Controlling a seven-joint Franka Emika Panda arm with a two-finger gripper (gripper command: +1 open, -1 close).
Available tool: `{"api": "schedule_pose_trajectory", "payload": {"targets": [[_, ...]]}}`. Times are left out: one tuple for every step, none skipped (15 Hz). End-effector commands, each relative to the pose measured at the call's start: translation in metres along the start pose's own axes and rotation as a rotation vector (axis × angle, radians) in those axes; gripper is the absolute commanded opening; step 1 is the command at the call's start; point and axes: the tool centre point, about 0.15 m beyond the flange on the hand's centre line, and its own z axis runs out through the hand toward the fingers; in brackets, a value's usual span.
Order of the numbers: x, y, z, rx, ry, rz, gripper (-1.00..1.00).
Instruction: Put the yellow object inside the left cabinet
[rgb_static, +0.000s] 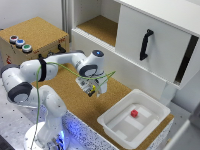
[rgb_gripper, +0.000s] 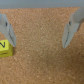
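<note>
The yellow object (rgb_gripper: 5, 47) is a tiny bright-yellow cube on the cork surface. In the wrist view it sits at the picture's edge, touching or just beside one fingertip (rgb_gripper: 10, 39), not centred between the jaws. My gripper (rgb_gripper: 38, 44) is open and empty, its jaws wide apart well above the cork. In the exterior view the gripper (rgb_static: 91, 91) points down at the cork table's middle, and I cannot make out the cube under it. The left cabinet (rgb_static: 100, 27), open, white-walled with a cork floor, stands at the back, well away from the gripper.
A compartment with a white door and black handle (rgb_static: 145, 44) is to the exterior view's right of the open one. A white bin (rgb_static: 112, 122) with a small red cube (rgb_static: 134, 113) sits at the front right. A cork box with coloured buttons (rgb_static: 30, 35) stands at the left.
</note>
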Motion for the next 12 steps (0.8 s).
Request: {"api": "schedule_pose_trajectory", "payload": {"targets": [[0.025, -0.050, 0.026, -0.063, 0.002, 0.017, 1.00], [0.026, -0.057, 0.032, -0.086, 0.000, -0.006, 1.00], [0.026, -0.062, 0.039, -0.088, -0.001, -0.018, 1.00], [0.025, -0.066, 0.048, -0.090, -0.005, -0.030, 1.00], [0.024, -0.068, 0.058, -0.091, -0.007, -0.041, 1.00], [0.024, -0.067, 0.066, -0.038, -0.004, -0.042, 1.00], [0.026, -0.067, 0.072, -0.017, 0.005, -0.053, 1.00], [0.030, -0.066, 0.081, -0.013, 0.015, -0.077, 1.00], [0.034, -0.068, 0.087, -0.008, 0.024, -0.086, 1.00], [0.038, -0.072, 0.091, -0.010, 0.034, -0.103, 1.00], [0.041, -0.078, 0.098, -0.013, 0.033, -0.116, 1.00], [0.044, -0.081, 0.101, 0.000, 0.032, -0.118, 1.00]]}}
